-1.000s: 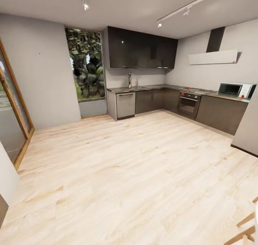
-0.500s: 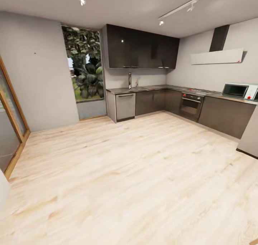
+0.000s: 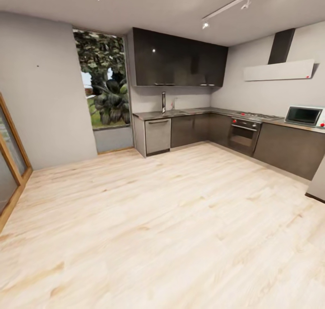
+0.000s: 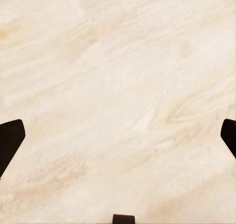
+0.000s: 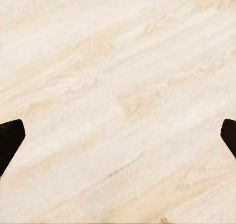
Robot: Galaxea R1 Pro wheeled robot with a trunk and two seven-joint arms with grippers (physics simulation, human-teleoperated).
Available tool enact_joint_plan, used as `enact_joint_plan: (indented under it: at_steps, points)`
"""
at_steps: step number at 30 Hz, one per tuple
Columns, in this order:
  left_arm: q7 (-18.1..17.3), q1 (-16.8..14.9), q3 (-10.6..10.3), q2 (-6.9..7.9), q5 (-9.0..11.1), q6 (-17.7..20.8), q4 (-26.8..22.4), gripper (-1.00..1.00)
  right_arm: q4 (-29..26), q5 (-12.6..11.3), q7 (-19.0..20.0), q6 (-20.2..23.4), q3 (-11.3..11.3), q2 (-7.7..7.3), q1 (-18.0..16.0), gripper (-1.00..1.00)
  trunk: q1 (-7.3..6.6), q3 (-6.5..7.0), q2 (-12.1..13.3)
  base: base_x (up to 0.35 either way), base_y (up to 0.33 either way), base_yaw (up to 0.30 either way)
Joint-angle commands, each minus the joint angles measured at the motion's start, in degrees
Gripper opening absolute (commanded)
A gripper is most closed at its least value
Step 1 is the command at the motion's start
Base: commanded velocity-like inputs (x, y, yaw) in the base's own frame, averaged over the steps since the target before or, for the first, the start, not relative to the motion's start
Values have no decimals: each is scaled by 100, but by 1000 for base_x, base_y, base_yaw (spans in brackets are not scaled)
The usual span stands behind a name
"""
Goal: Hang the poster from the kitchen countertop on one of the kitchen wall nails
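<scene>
Head view shows the long grey metal kitchen bench [image 3: 198, 111] well across the pale wood floor [image 3: 171, 227]; no poster can be made out there. Both end effectors, left [image 4: 118, 135] and right [image 5: 118, 135], hang open and empty. Everything remains undone.

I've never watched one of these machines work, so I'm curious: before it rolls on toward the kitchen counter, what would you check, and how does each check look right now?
1. Path over the wood floor to the kitchen countertop: ok, nothing stands in the way.
2. Poster spotted on the countertop: cannot tell, too far and small.
3. Wall nail located: cannot tell; a dark speck marks the grey wall.
4. Left claw open and empty: ok.
5. Right claw open and empty: ok.
</scene>
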Motion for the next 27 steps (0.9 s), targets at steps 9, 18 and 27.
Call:
enact_joint_plan:
  at_steps: [9,18,27]
  points:
    - [1,2,4,-1,-1,-10,-5,100,4,6,-2,-17,5,-1,-3,100,4,-5,-2,338,0,0]
    - [1,2,4,-1,-1,-10,-5,100,4,6,-2,-17,5,-1,-4,100,4,-5,-2,338,0,0]
    - [1,2,4,1,-1,-10,-5,100,4,6,-2,-17,4,-1,-4,100,4,-5,-2,338,0,0]
